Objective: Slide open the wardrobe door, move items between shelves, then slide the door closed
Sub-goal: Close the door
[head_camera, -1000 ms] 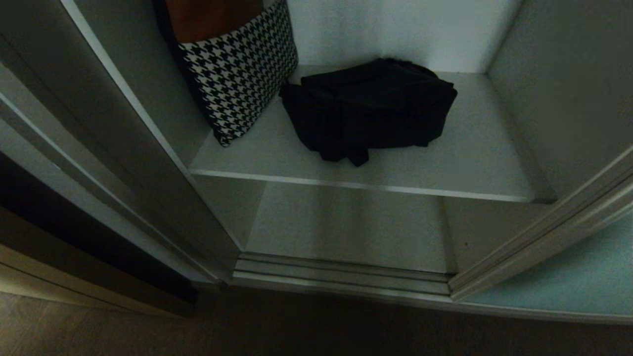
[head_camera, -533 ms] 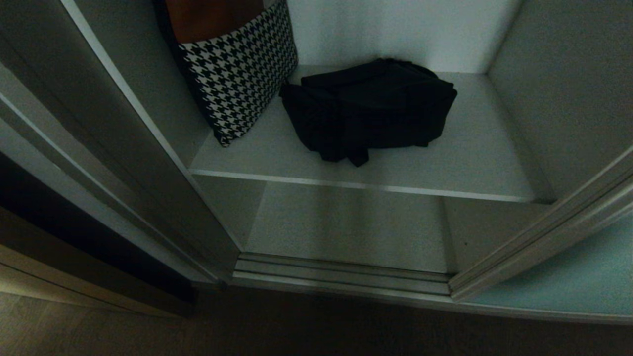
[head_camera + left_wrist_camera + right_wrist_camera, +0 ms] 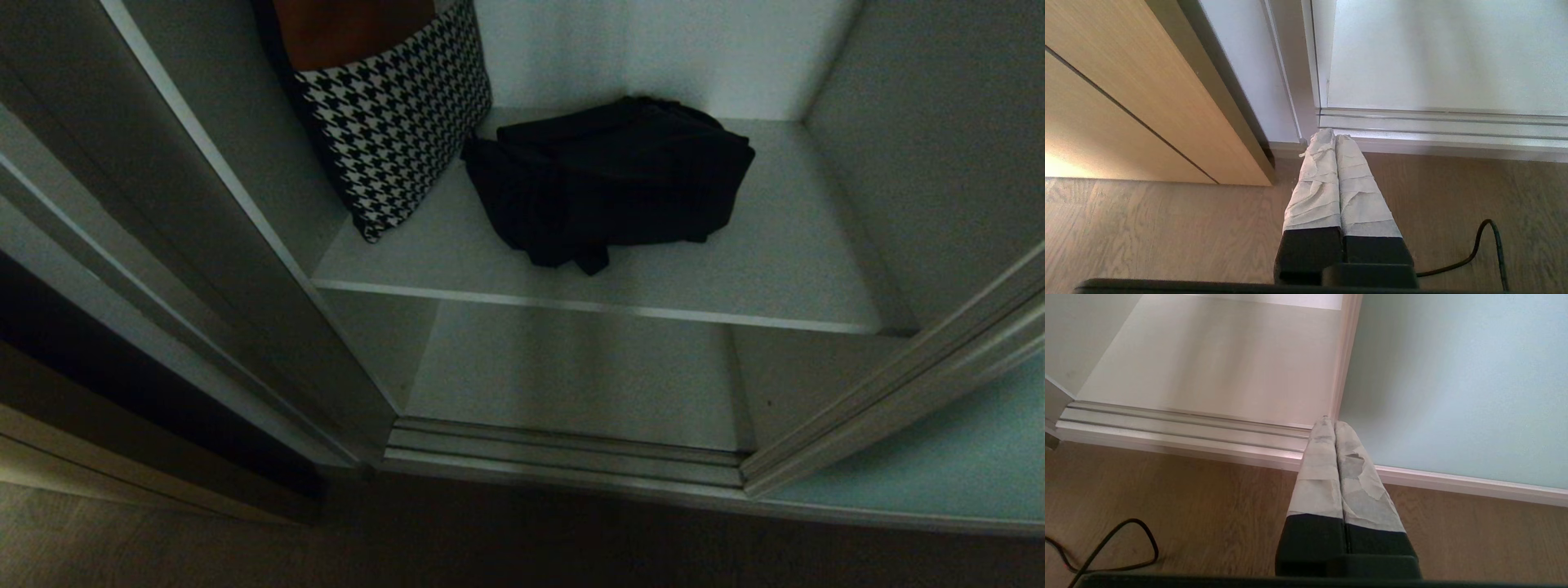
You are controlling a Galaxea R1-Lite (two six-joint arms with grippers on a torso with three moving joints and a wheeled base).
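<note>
Nothing has moved since a second ago.
Black items (image 3: 608, 180) lie on the upper shelf (image 3: 759, 269), houndstooth cloth (image 3: 392, 114) at their left; sliding wardrobe door (image 3: 939, 465) stands open rightward. Both grippers, left gripper (image 3: 1336, 136) and right gripper (image 3: 1334, 422), hang closed, empty, low by the floor track (image 3: 563, 461), well below the items.

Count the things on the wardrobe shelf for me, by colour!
All black: 1, the black fabric bundle
Black-and-white houndstooth: 1, the houndstooth item, leaning at the left end of the shelf
Total: 2
</note>
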